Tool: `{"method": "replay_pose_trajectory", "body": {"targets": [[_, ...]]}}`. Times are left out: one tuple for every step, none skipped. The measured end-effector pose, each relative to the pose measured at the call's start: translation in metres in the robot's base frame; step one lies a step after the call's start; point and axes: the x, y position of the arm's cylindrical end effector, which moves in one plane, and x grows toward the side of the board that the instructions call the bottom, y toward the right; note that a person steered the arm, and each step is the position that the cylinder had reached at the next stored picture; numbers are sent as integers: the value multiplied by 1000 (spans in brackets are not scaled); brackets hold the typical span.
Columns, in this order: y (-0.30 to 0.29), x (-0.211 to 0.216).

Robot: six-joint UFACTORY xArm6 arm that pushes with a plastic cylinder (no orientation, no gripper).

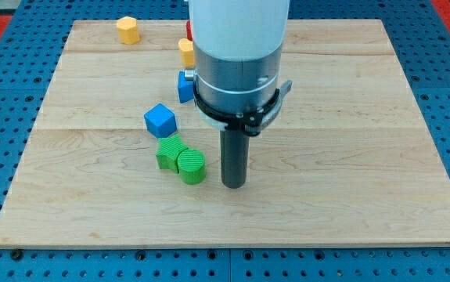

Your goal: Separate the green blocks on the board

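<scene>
Tip (234, 185) down on bench (350, 157), just right of green pair, not touching. Green blocks (181, 159) pressed together, centre-left: green cylinder (192, 166) at right, other green block (169, 151) at left, shape unclear. Blue cube (160, 120) near, above-left. Second blue block (184, 86) and yellow block (185, 52) part hidden behind arm. Yellow hexagonal block (128, 30) at top left. Red sliver (189, 30) at arm edge. No hand fitted, rod only.

Only one camera was running, parked in front of the wooden board (350, 102) and above it, tilted down. It sat close enough that the board nearly filled the frame, and my own arm (239, 47) blocked the view's top middle. No second view to compare.
</scene>
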Motion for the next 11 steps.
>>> {"method": "replay_pose_trajectory", "body": {"targets": [[-12, -23], [-41, -42], [-85, -44], [-101, -44], [-67, -32], [-78, -20], [-124, -13], [-161, -11], [-193, -11], [-194, -43], [-192, -76]]}}
